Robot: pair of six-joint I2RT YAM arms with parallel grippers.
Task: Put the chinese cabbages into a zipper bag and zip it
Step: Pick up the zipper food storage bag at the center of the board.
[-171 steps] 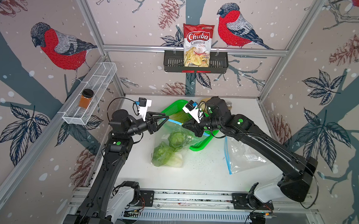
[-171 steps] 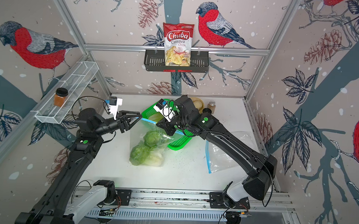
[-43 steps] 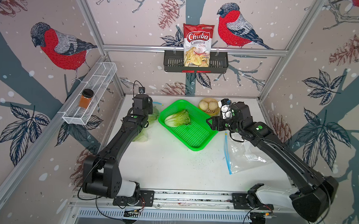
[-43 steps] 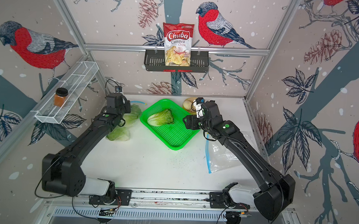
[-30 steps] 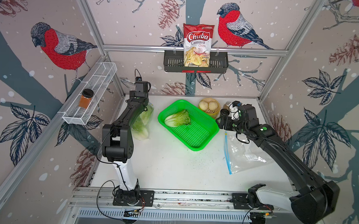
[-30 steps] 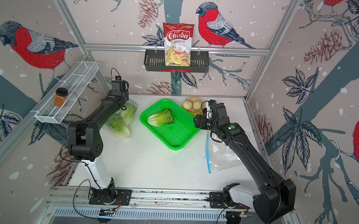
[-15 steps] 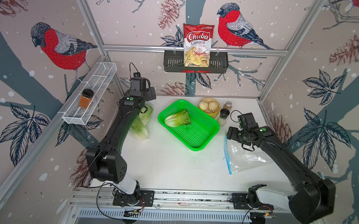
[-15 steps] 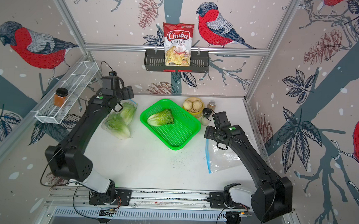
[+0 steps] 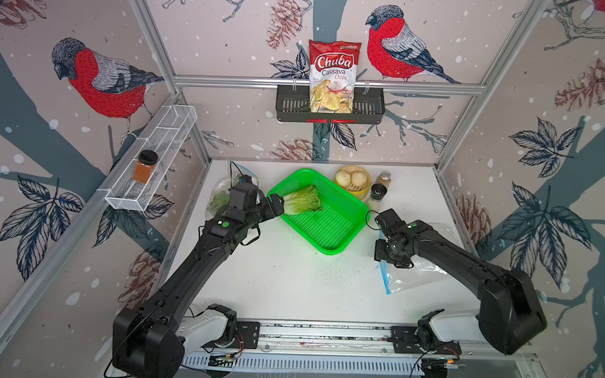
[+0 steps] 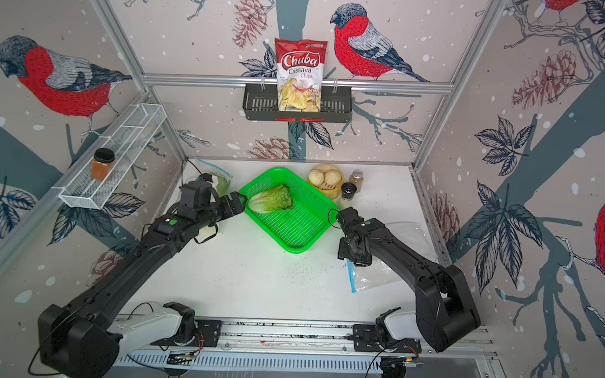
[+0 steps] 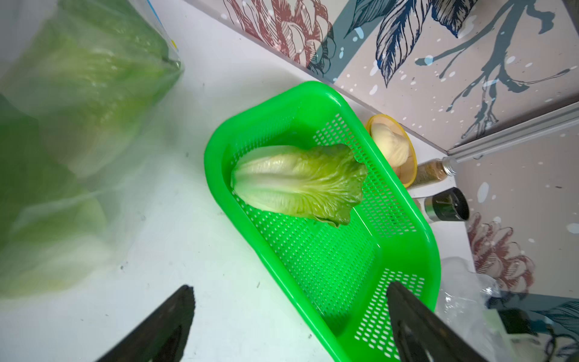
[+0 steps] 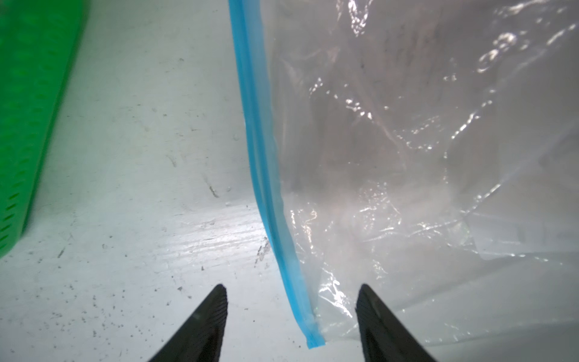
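Between the parted fingers of the right tool [image 12: 292,287], which grip nothing, runs the blue zip strip [image 12: 260,141] of a flat, clear plastic zipper bag [image 12: 407,125] lying on the white worktop [image 12: 141,188]. Neither finger touches the strip. Off to one side of this tool, apart from the strip, is the wall of a bright green perforated plastic basket [image 12: 25,109].

The left tool [image 11: 288,286] is spread wide and empty at that basket's rim. Just ahead of it, inside the basket, lies one oblong cabbage head [image 11: 297,181] with crinkly green leaves, its white ribbed base nearest the tool. Beside this tool a second clear bag [image 11: 78,94] holds more green cabbage, too blurred to count. Beyond the basket stand pale round buns [image 11: 390,142] in a yellow dish and two small spice jars [image 11: 432,170].
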